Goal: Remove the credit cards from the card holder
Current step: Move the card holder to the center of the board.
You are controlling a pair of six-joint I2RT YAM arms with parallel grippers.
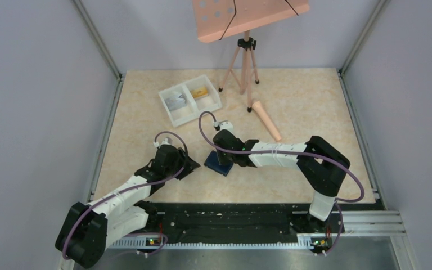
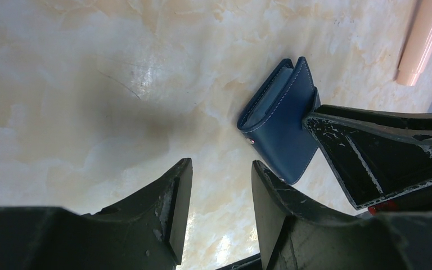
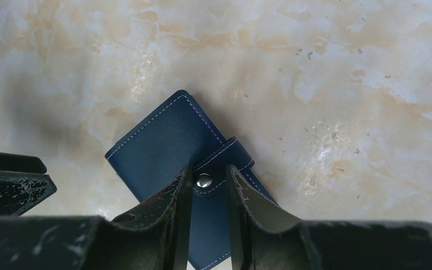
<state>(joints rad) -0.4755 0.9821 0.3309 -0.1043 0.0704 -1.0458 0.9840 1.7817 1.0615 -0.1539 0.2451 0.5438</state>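
Near the front middle of the beige marble-patterned tabletop (image 1: 315, 101) lies the card holder (image 1: 220, 164), a flat blue stitched-leather folding wallet. It is folded shut, and its strap with a round metal snap (image 3: 204, 180) lies across the cover.

The right gripper (image 3: 208, 171) is directly over the card holder. Its two black fingers (image 3: 180, 208) straddle the strap with only a narrow gap, and the snap sits between them. It cannot be told whether they pinch the strap or merely stand beside it.

The left gripper (image 2: 220, 166) is at 9 o'clock of the card holder, just beside it and clear of it. Its jaws stand apart over bare tabletop with nothing between them.

A white two-compartment plastic tray (image 1: 169, 115) rests at 11 o'clock from the card holder, well apart from it. Two small items lie in the tray. A grey-silver item (image 1: 174, 101) is in the left compartment and a yellow-orange item (image 1: 201, 91) is in the right one.

A pale pink cylindrical rod (image 1: 266, 120) lies flat at 2 o'clock from the card holder. At 12 o'clock, toward the far edge, a pink tripod (image 1: 246, 64) carries a pink perforated board (image 1: 247, 17).
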